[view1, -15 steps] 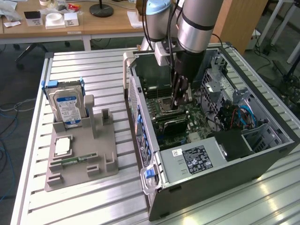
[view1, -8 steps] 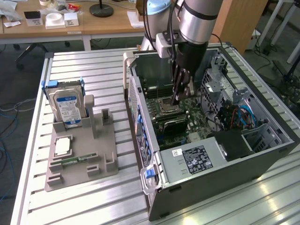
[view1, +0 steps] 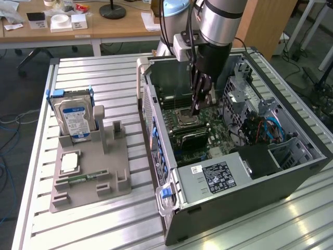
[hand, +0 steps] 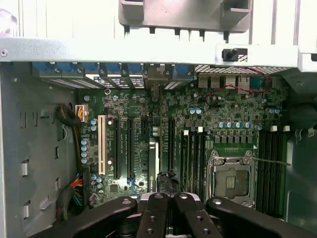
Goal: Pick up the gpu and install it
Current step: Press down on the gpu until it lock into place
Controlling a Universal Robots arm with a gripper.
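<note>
The end effector (view1: pixel 196 108) hangs on the arm in the upper middle of the exterior view, reaching down into the open computer case (view1: pixel 156 172), with its tips just above the motherboard (view1: pixel 205 130) and close beside the processor socket (view1: pixel 184 117). Its fingers are drawn fully together, though against their dark metal this view does not show what lies between them. Toward the exterior view's left, well apart from the case, a grey holder (view1: pixel 112 177) rests on the slatted surface (view1: pixel 78 73) and carries a hard drive (view1: pixel 73 119). Its upright slot just beside the drive stands vacant. In the wrist view the end effector (hand: pixel 167 196) shows as black linked fingers (hand: pixel 154 203) pinched shut on nothing. The gpu is seen edge-on as a thin pale strip set in its slot, apart from the fingers, lying along the long expansion slots (hand: pixel 121 148) and between them and the memory slots (hand: pixel 193 153). I judge the card to be light and rigid but fragile. It is best held by its bare board edges or near the metal bracket, kept square to the slot, and never squeezed over its components or gold contacts.
</note>
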